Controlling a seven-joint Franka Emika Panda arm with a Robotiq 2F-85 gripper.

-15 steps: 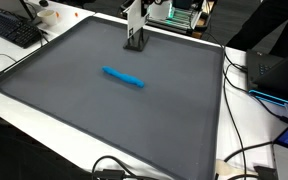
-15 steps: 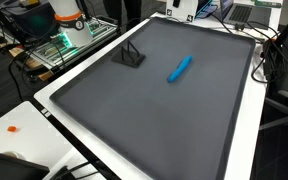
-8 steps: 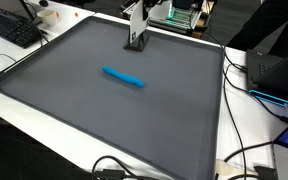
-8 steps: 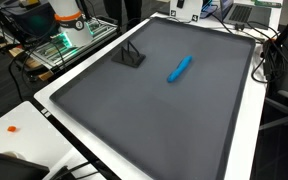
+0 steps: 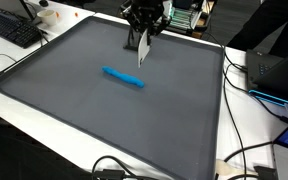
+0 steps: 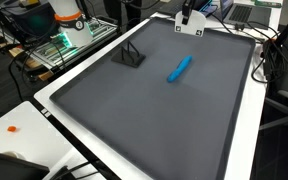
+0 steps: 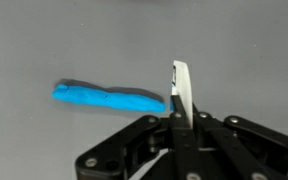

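Observation:
My black gripper (image 5: pixel 143 30) hangs above the far part of a dark grey mat (image 5: pixel 74 110) and shows near the top edge in both exterior views (image 6: pixel 188 14). It is shut on a thin white flat piece (image 7: pixel 181 88) that points down from the jaws (image 5: pixel 142 52). A blue marker-like stick (image 5: pixel 123 77) lies flat on the mat (image 6: pixel 134 110), apart from the gripper. In the wrist view the blue stick (image 7: pixel 106 97) lies just left of the white piece, below it on the mat. A small black angular object (image 6: pixel 132 55) stands on the mat.
A white table rim (image 5: pixel 229 110) surrounds the mat. A keyboard (image 5: pixel 12 28) lies at one corner. Cables (image 5: pixel 246 150) and electronics (image 5: pixel 274 75) lie along one side. A cart with green-lit equipment (image 6: pixel 69 38) stands beside the table.
The gripper has come down into both exterior views with the white piece in its jaws. The blue stick and the black object have not moved.

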